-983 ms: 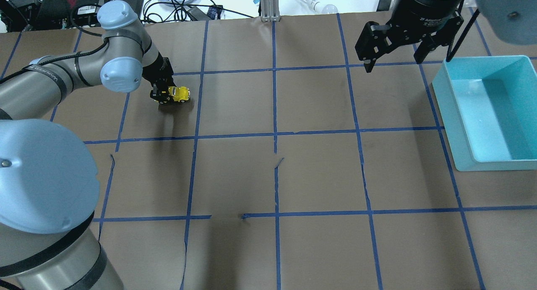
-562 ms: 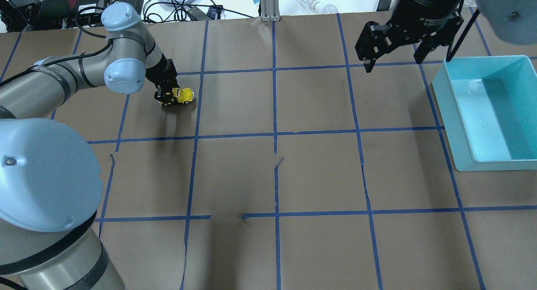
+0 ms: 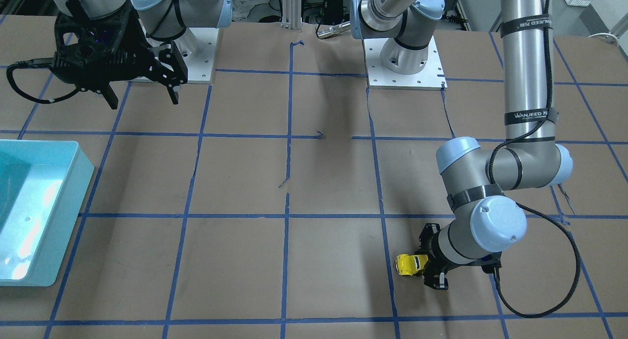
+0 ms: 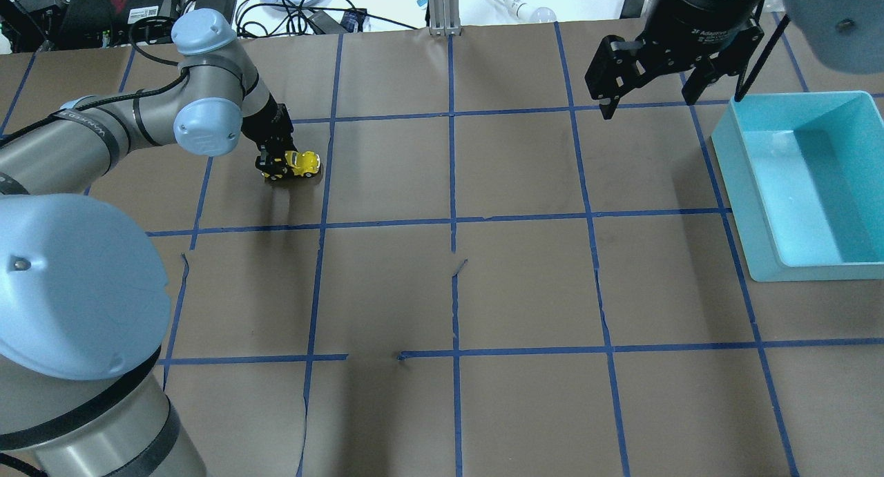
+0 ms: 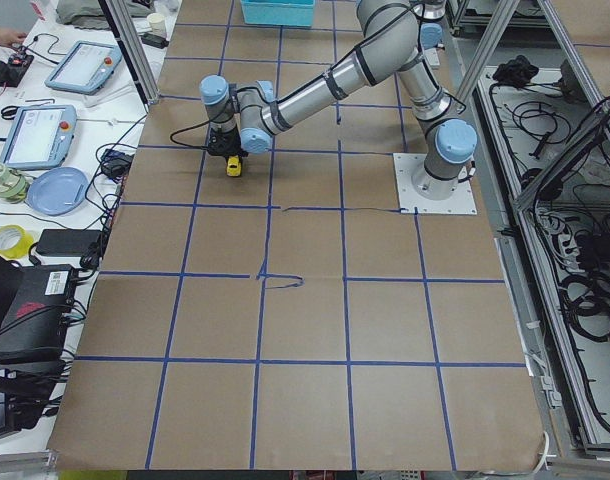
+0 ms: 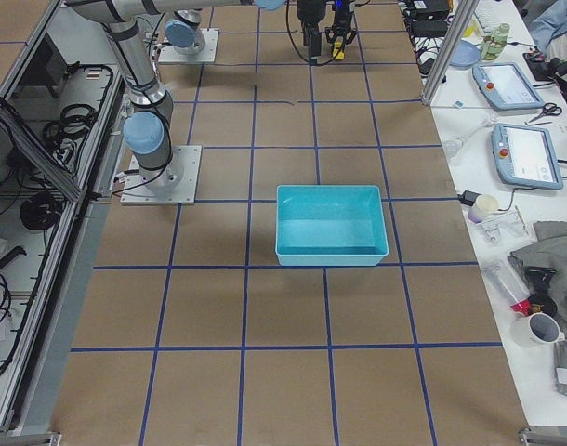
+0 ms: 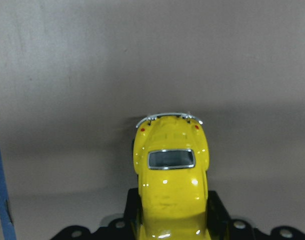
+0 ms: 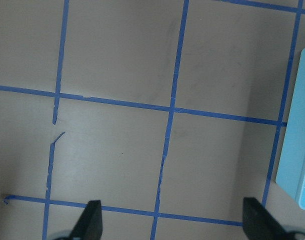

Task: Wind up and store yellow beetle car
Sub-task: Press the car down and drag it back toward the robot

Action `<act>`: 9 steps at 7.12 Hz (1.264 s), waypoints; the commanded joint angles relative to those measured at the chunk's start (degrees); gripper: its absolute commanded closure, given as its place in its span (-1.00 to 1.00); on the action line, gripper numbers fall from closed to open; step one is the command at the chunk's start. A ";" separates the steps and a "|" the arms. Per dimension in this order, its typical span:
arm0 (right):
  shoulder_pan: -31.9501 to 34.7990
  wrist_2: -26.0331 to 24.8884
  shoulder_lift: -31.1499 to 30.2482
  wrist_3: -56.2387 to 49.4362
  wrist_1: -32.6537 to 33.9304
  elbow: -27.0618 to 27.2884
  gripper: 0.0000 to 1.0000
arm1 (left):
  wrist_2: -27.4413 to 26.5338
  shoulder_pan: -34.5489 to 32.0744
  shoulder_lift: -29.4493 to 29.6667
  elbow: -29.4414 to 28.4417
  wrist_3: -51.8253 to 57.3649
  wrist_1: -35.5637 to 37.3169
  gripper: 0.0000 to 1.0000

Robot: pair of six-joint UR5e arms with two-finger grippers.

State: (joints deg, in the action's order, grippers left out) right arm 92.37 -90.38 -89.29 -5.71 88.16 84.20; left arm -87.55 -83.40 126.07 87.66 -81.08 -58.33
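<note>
Left claw (image 4: 279,166) barely shifted, gripping beetle car (image 4: 304,162)

You'll find the left gripper (image 3: 423,265) low over the brown table (image 3: 333,182) (on your right in this view), its fingers closed on one end of the yellow beetle car (image 3: 407,264), which pokes out toward your left. The right gripper (image 3: 143,99) hangs with fingers spread wide near its base plate, and the teal bin (image 3: 59,216) sits at your left edge.

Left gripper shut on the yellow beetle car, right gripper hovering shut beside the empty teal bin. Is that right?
Not quite: the right gripper is open, fingers spread with nothing between, as the overhead exterior view shows. The left gripper is shut on the yellow beetle car; the teal bin is empty.
</note>
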 commanded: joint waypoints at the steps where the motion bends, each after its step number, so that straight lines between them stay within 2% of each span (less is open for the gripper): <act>1: 0.09 0.12 0.00 0.00 0.00 0.00 -1.00 | -0.25 -0.01 0.49 -0.12 0.66 -0.03 1.00; 9: 0.09 0.12 0.00 0.00 0.00 0.00 -1.00 | -1.66 1.22 0.41 -0.03 4.25 -0.02 1.00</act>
State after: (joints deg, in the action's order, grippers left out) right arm 92.46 -90.31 -89.30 -5.71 88.15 84.20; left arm -89.10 -82.72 126.45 87.88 -77.99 -58.35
